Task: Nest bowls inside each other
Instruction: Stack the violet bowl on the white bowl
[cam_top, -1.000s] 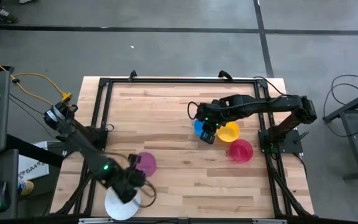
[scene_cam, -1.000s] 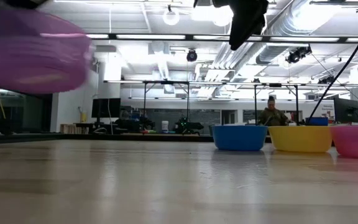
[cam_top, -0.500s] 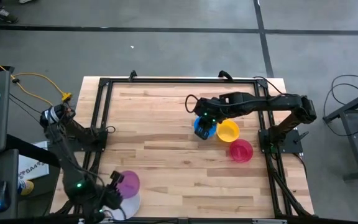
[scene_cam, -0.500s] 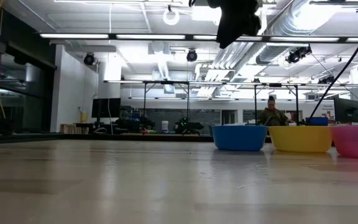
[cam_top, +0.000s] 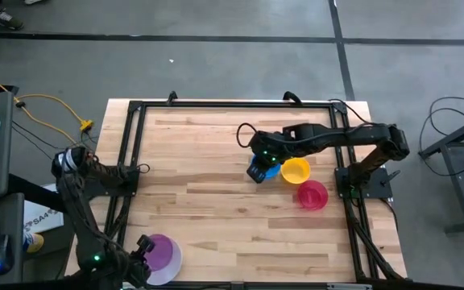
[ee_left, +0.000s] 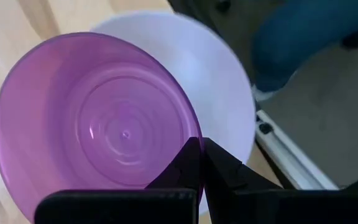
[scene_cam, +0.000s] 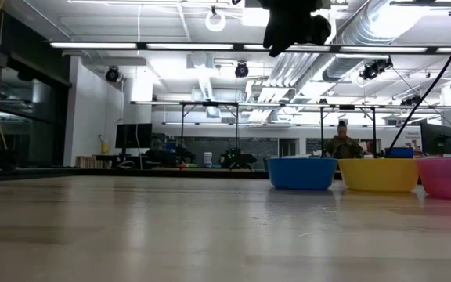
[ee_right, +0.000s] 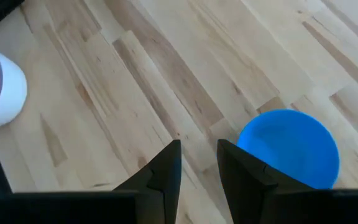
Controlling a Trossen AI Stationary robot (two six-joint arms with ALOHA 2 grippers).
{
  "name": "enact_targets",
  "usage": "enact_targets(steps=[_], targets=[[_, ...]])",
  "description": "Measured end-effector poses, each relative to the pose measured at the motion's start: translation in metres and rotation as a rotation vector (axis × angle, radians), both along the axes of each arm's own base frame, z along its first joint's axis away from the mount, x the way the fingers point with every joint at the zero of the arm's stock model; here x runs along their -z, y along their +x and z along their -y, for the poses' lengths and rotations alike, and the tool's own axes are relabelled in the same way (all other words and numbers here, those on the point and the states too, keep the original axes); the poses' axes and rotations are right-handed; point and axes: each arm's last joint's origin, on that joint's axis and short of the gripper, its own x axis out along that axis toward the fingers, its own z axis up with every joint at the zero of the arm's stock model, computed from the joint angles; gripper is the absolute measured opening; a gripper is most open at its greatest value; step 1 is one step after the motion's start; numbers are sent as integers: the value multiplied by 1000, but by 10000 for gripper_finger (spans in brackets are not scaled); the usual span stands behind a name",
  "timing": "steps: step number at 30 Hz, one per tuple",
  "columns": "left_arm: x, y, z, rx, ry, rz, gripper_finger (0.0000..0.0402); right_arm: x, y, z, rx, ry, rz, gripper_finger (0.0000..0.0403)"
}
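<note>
The left claw (ee_left: 201, 163) is pinching the rim of the purple bowl (cam_top: 160, 250), holding it over the white bowl (ee_left: 229, 106) at the table's (cam_top: 216, 201) near left corner, probably so the smaller can drop into the larger; whether it already rests inside cannot be told; the left arm is folded back along the table's left edge. The right claw (ee_right: 199, 160), fingers spread and empty, hangs above the table just beside the blue bowl (cam_top: 263, 167), likely lining up for a rim grasp; the right arm reaches in from the right side. The yellow bowl (cam_top: 296, 170) touches the blue one; the pink bowl (cam_top: 312, 195) sits just beside the yellow.
</note>
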Motion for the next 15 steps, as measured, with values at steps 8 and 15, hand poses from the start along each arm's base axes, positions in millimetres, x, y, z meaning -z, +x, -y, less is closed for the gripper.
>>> enact_targets(steps=[8,15], targets=[[21,3,10,9,40,-46,0,-4,5,-11,9,31,68,96],[25,8,20,52,-6,16,0,-4,5,-16,-6,32,70,96]])
